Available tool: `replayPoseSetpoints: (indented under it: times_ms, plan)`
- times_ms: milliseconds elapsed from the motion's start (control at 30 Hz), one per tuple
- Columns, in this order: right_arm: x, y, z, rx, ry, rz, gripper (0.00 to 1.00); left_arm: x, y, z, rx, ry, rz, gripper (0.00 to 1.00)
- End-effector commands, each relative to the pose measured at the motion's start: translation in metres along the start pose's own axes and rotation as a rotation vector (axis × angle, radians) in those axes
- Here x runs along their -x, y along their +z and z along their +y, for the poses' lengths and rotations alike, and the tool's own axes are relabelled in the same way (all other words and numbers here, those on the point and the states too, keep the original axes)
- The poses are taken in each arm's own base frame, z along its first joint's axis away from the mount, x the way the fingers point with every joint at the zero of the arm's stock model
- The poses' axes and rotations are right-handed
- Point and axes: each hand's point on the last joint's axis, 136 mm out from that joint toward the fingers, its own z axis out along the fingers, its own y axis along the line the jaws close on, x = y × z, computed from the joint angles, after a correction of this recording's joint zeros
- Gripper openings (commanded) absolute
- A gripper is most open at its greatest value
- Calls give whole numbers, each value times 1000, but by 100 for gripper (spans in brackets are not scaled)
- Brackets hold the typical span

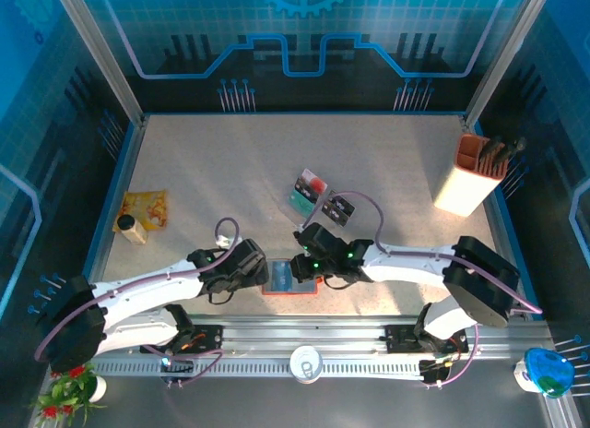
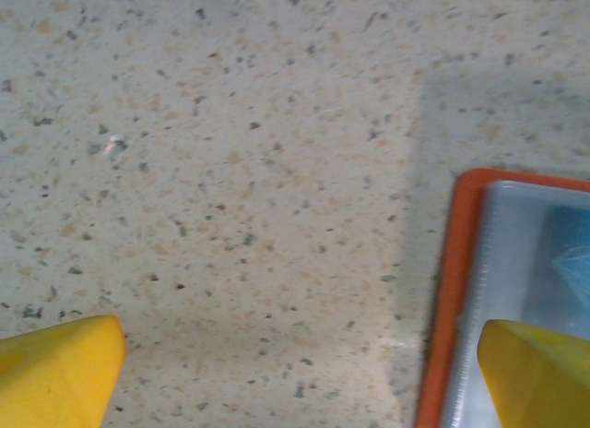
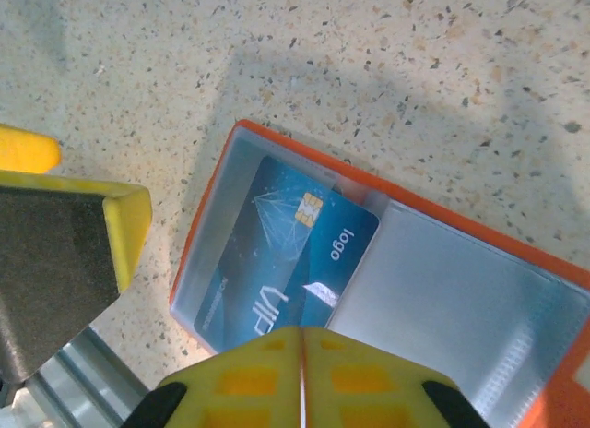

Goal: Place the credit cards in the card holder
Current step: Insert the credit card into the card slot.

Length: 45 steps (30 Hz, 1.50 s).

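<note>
The card holder (image 1: 281, 279) lies open at lower centre of the table (image 1: 396, 170), its right part hidden under the right fingers (image 3: 249, 377), which press together above the pocketed blue card (image 3: 295, 262); the left fingers (image 2: 55, 368) stand apart.

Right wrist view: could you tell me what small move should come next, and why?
Probably nudge the blue card deeper into the holder's pocket with the shut right gripper: the card lies skewed, its logo end seemingly past the pocket edge. The open left gripper sits at the holder's rim.

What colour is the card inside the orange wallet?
The card is blue; clearest in right wrist view.
</note>
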Motion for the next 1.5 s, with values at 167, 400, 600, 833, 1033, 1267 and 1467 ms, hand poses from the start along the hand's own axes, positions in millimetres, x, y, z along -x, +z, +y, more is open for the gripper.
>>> replayPoseSetpoints:
  times_ms: [167,400,600,833,1033,1267,1467]
  plan:
    - [-8,25,5,-49,-89,98,6,-18,19,19,82,9,73,99]
    - [-17,49,10,-86,-126,169,2,-26,31,15,91,32,117,99]
    - [-16,56,22,-58,-132,179,1,-28,34,15,90,37,127,99]
    - [2,28,31,-35,-141,104,2,-29,35,17,87,33,122,99]
    - [-5,22,10,-87,-140,109,2,-30,35,15,80,33,123,99]
    - [-20,32,-6,-116,-125,144,1,-30,36,16,80,33,120,99]
    - [-25,47,-1,-104,-130,178,0,-30,36,17,80,34,121,99]
